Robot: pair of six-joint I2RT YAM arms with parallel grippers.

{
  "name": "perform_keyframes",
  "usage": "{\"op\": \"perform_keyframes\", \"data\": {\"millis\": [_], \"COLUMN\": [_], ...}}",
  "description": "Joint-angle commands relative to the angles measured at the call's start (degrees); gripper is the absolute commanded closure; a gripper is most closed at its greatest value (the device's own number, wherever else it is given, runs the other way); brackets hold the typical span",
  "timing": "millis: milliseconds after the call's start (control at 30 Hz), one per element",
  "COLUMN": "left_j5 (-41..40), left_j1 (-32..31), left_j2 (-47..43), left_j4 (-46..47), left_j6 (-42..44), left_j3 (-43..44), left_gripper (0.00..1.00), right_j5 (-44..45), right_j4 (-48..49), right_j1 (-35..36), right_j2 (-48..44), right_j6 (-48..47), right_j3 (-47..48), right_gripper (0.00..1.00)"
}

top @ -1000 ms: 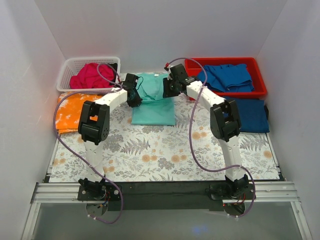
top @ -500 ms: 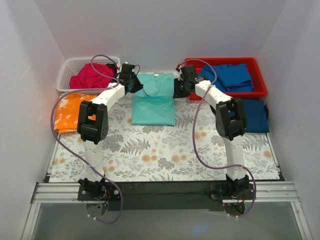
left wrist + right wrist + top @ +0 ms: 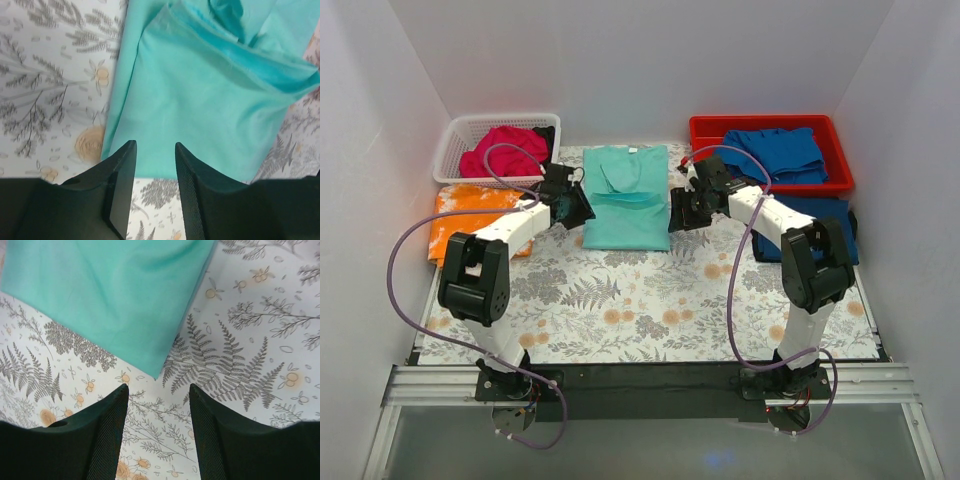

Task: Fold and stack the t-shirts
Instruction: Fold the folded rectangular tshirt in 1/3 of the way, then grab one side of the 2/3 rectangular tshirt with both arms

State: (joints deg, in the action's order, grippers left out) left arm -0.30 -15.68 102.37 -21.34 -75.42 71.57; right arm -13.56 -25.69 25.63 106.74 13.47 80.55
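**Left gripper** [image 3: 154, 148]: the fingers are parted and nothing is held between them. The mint shirt [image 3: 200, 100] lies just ahead of the tips, flat on the fern sheet [image 3: 50, 75], with its near edge at the gap. Further ahead an upper layer is seen doubled over the shirt.

**Right gripper** [image 3: 157, 390]: the fingers are parted and empty, with bare sheet below. The shirt's other near corner is found ahead and slightly left of the tips.

**Placement:** the shirt is flanked by both grippers. This is judged to let its two near corners be taken together for the next fold.

**Outward of the left gripper:**
- An orange shirt [image 3: 470, 215] is spread on its outer side.
- Beyond it, a pink shirt [image 3: 505, 150] is heaped in a white basket [image 3: 460, 125].

**Outward of the right gripper:**
- A blue shirt [image 3: 775, 150] lies beyond it in a red tray [image 3: 840, 170].
- A folded blue shirt [image 3: 825, 225] is set on its outer side, judged to be the start of the stack.
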Motion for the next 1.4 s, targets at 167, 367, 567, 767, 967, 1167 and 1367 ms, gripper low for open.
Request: {"op": "perform_keyframes", "data": {"millis": [167,367,567,767,967,1167,1367], "left_j5": [8.36,11.45,15.23,15.94,16.11,16.64,18.84], "left_j1": [2.66,4.78,5.92,6.01,6.10,6.10,6.10], "left_j2": [-8.41,-6.48,-4.46,-2.87,-1.65,-0.33,0.38], "left_j4": [5.96,8.69,10.79,10.36,10.80,10.88,10.80], "left_j6": [0.54,0.53,0.53,0.71,1.06,1.68,2.29], "left_j3": [-11.62,-14.00,-15.93,-16.28,-17.25,-17.34,-18.04], "left_gripper": [0.62,0.64,0.66,0.70,0.70,0.69,0.68], "right_j5": [-9.37,-7.09,-8.06,-8.41,-11.31,-14.21,-15.70], "right_j4": [8.64,13.82,15.76,16.81,18.13,19.45,20.33], "right_j1": [0.21,0.21,0.21,0.30,0.30,0.65,1.09], "right_j2": [-0.31,2.25,3.92,6.20,8.48,9.36,9.98], "right_j6": [2.69,4.63,6.21,7.26,8.50,9.46,10.43], "right_j3": [-6.37,-8.65,-9.19,-9.19,-8.83,-10.94,-12.44], "right_gripper": [0.41,0.41,0.41,0.41,0.43,0.48,0.58]}}
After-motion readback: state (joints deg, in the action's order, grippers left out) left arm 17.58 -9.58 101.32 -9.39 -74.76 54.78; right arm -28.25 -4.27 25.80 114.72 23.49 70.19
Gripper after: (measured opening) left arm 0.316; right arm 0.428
